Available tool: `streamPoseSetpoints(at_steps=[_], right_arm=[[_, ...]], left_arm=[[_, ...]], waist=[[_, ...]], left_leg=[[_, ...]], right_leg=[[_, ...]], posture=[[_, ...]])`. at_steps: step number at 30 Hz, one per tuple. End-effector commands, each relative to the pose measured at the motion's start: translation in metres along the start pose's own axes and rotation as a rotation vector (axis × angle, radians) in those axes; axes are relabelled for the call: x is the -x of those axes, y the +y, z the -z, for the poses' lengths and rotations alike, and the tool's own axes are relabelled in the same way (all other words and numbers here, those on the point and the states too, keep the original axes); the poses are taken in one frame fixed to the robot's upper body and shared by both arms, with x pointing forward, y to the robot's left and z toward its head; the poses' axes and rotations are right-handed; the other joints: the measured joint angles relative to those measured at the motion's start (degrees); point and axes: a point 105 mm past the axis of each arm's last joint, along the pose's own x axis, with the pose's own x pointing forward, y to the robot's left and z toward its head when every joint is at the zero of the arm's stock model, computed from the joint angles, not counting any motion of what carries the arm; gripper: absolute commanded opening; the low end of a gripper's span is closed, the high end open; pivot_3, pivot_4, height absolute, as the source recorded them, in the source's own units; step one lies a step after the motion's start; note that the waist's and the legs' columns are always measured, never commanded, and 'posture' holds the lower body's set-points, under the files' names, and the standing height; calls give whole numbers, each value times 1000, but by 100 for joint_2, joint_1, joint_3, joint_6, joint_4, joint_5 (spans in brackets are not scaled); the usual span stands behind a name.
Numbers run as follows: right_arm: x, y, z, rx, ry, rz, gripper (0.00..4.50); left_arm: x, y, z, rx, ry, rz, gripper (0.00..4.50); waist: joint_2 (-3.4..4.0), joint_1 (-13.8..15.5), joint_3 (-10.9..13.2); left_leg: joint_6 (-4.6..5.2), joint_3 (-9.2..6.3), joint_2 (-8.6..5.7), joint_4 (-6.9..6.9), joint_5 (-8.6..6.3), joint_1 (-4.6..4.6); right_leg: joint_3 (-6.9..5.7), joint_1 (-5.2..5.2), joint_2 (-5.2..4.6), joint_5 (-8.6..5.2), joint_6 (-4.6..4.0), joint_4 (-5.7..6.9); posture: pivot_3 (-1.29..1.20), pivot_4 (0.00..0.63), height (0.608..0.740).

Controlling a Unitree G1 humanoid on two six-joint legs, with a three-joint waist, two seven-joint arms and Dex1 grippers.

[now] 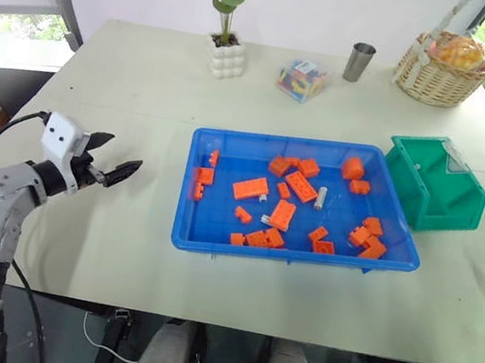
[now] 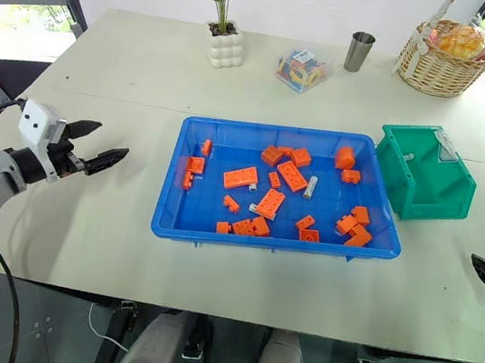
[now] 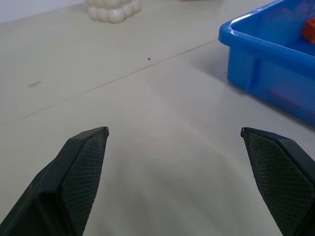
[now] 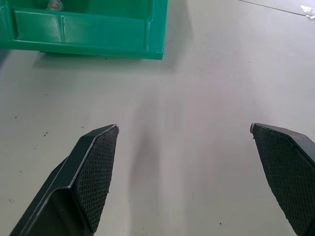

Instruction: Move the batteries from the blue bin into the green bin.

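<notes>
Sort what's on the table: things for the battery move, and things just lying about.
For the job: batteries, blue bin, green bin, left gripper, right gripper.

Lying about: orange bricks, potted plant, clear box, metal cup, wicker basket.

Both end effectors, left and right, wide open, empty.

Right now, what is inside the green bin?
One small silvery battery lies inside the green bin, seen past its front wall. Another small pale piece lies on the floor; it is too small to identify. The wall hides the nearest floor.
</notes>
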Motion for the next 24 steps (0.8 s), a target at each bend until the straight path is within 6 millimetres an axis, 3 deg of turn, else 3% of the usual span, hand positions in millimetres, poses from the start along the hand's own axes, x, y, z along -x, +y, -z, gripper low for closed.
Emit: streamPoseSetpoints(at_steps=[1, 18, 22, 24], right_arm=[[2, -3, -12, 32, -36, 10, 4428], [-3, -3, -17, 47, -37, 12, 4428], [-12, 8, -52, 75, -110, -74, 4428], [-16, 24, -76, 102, -150, -177, 4428]], left_arm=[[4, 3, -14, -45, -37, -4, 4500], [1, 4, -16, -23, -29, 7, 4500], [-1, -2, -27, -38, -64, 55, 4500], [-1, -6, -36, -34, -89, 86, 4500]], waist=[[0, 1, 0], [0, -11, 0], [1, -21, 0], [3, -37, 2]], left_leg=[[0, -1, -1, 1, 0, 0], [3, -4, -2, 6, -1, -1], [3, -4, -3, 9, -1, -1], [3, -3, -3, 10, -1, -2]], right_leg=[[0, 1, 0, 0, 0, 0], [-1, 0, 0, 0, 1, 10], [-1, -1, 0, 0, 1, 13], [-1, -3, 0, 0, 1, 15]], posture=[[0, 150, 644], [0, 150, 644], [0, 150, 644], [0, 150, 644]])
